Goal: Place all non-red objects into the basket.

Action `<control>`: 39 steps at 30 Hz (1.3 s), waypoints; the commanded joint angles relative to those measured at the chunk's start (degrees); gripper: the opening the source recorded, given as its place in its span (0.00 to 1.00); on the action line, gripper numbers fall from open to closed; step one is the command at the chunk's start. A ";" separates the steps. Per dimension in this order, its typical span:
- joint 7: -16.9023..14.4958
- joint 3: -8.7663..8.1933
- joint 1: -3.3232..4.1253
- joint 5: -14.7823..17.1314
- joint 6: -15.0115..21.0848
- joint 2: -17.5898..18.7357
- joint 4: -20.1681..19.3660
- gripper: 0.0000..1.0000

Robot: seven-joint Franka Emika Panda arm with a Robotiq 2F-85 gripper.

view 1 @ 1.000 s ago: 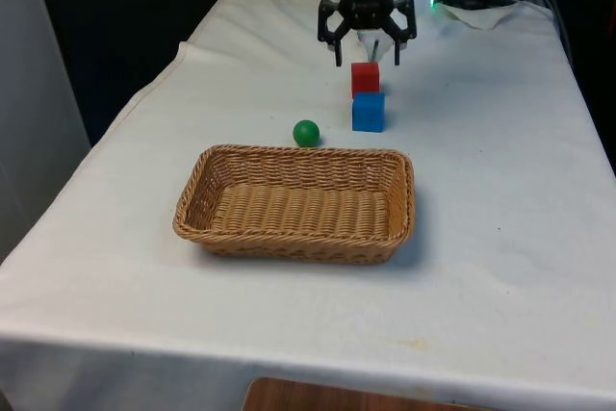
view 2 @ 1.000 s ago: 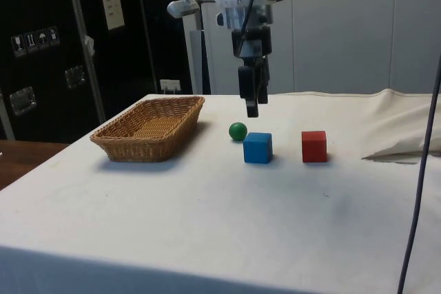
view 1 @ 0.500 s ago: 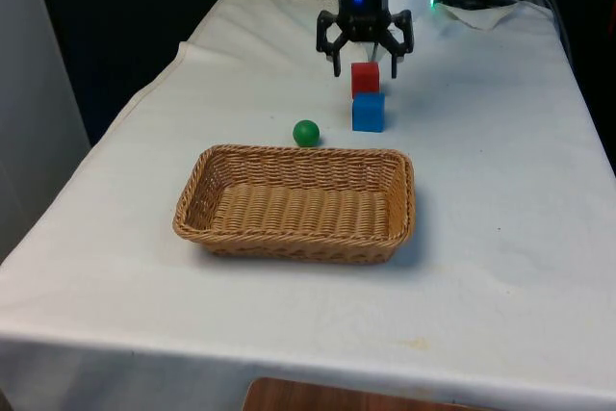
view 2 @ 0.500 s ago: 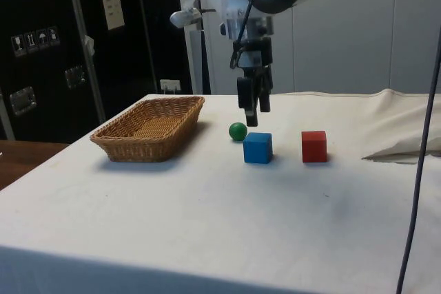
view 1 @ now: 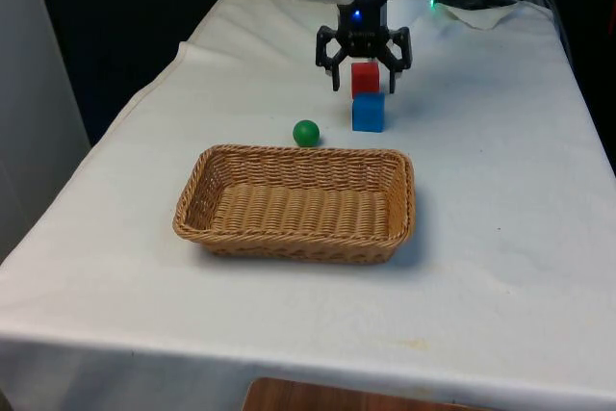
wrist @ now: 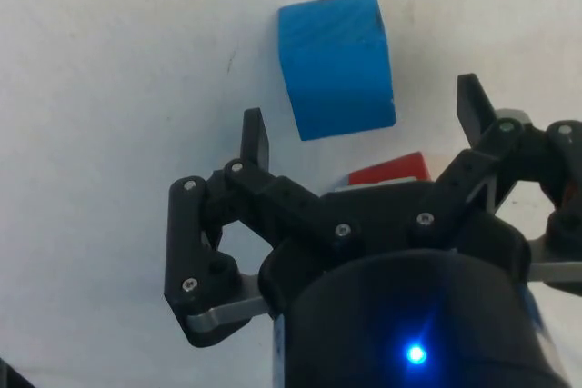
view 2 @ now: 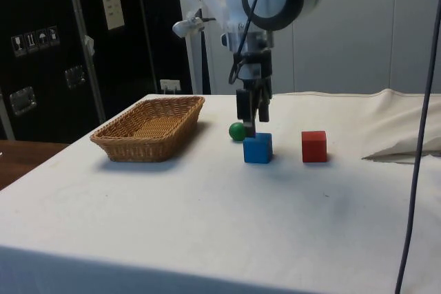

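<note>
While the gripper [view 1: 364, 82] hangs low over the white cloth with its fingers spread wide, the blue cube [view 1: 368, 112] sits just beneath and slightly ahead of the fingertips, untouched. From the side view the gripper [view 2: 251, 129] is directly above that cube [view 2: 258, 148], with the green ball [view 2: 237, 131] just beside it toward the basket [view 2: 149, 129]. A red cube [view 1: 365, 77] stands behind the blue one, between the fingers in the front view. Nothing lies in the basket [view 1: 296, 203].
</note>
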 commanded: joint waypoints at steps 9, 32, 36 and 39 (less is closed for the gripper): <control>-3.38 1.60 -0.46 3.84 3.67 2.12 -0.29 1.00; -7.79 2.75 -0.63 8.65 7.96 6.99 0.46 1.00; -7.22 2.18 -0.29 7.96 7.91 7.22 0.40 1.00; -7.16 2.06 -0.29 7.79 7.79 7.28 0.46 1.00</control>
